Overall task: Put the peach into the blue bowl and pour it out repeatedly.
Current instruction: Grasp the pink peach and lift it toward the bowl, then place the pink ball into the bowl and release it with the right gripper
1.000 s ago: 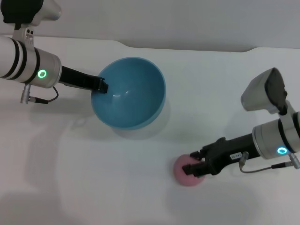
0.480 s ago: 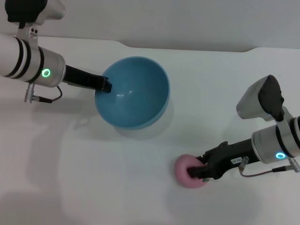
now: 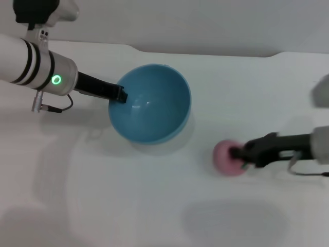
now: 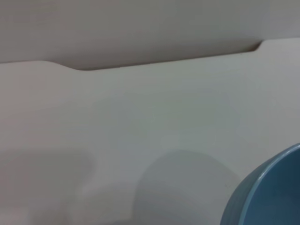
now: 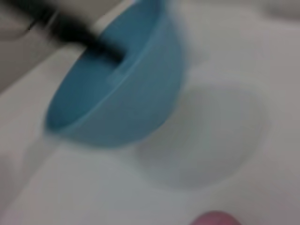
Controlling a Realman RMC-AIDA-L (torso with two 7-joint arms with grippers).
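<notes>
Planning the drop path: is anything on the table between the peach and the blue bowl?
Nothing visible. The peach, in the right end effector, has only bare white table between it and the blue bowl, which the left end effector holds by its rim.

We see a white table [image 3: 154, 216] with a notched far edge; we cannot tell whether the blue bowl [image 3: 151, 103] rests on it.
</notes>
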